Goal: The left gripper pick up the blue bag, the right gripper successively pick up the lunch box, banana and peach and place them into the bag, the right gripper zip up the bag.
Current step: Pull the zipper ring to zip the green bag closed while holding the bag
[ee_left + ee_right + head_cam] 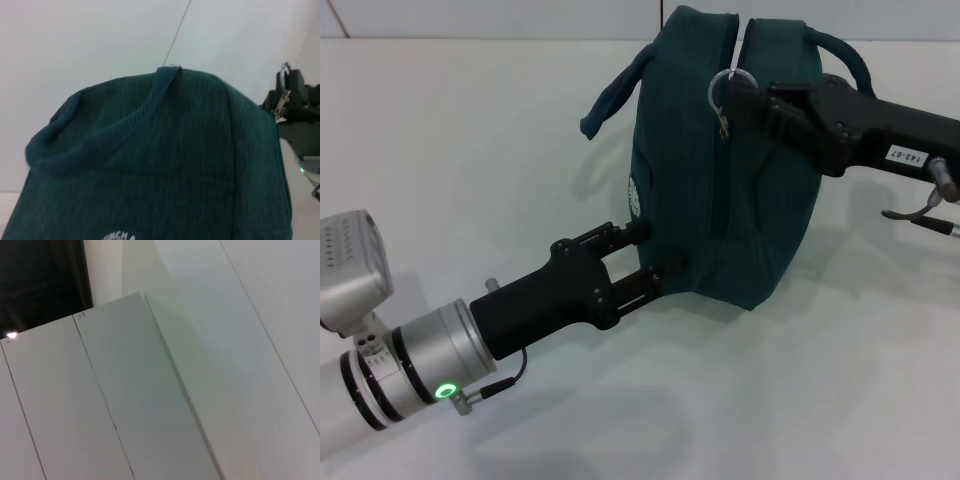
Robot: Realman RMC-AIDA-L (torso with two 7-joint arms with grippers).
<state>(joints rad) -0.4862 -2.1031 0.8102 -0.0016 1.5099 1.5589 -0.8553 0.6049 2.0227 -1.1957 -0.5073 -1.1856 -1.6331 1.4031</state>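
Head view shows the left gripper [655, 255] reaching in from the near left corner of the white worktop [470, 130], its fingers closing on the lower edge of the blue bag [720, 170], which stands upright on its narrow side toward the far right part of the worktop. The left wrist view confirms this closeness, filled by ribbed teal fabric with a padded handle [100, 135] draped over it. Further right, the right gripper [745, 100] comes in from the right edge and has its fingers pinched on the silver ring zipper pull [725, 92] near the top of the bag; the right wrist view catches only wall panels. The zip track appears closed below the pull and parted above it, though the opening's extent is hard to judge from here, and none of the lunch box, banana or peach is visible, so they are presumably inside. The likely trouble is in the zipping pull: the left hold will be low and on soft fabric, so a hard tug at the top could tip or drag the bag, or peel the fabric out of the left fingers. The thin ring could also slip from the right fingers if the pull angle strays off the track, and bunched fabric at the curve may jam the slider.
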